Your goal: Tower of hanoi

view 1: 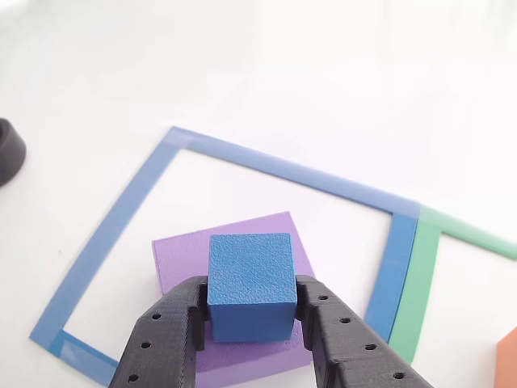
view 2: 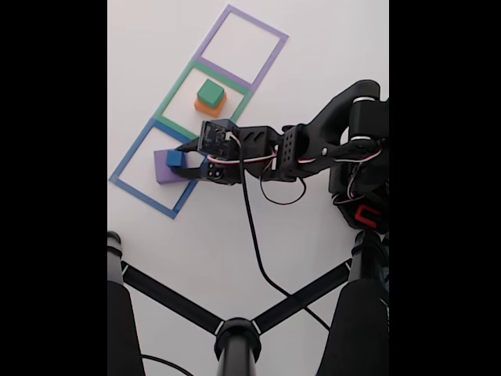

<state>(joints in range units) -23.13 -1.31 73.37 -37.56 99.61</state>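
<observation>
In the other view my black gripper (view 1: 250, 297) is shut on the small blue cube (view 1: 249, 267), one finger on each side of it. The cube sits over the middle of the flat purple block (view 1: 182, 259), which lies inside the blue taped square (view 1: 121, 218). I cannot tell whether the cube rests on the purple block or hovers just above it. In the fixed view the gripper (view 2: 182, 159) holds the blue cube (view 2: 174, 158) over the purple block (view 2: 163, 171). The green cube (view 2: 210, 91) sits on the orange block (view 2: 210, 104) in the green taped square (view 2: 174, 98).
A purple taped square (view 2: 243, 41) lies beyond the green one. Green tape (view 1: 420, 283) and a corner of the orange block (view 1: 509, 360) show at right. A black round object (view 1: 8, 149) sits at the left edge. A black stand (view 2: 235, 337) and a cable (view 2: 254, 243) occupy the near table.
</observation>
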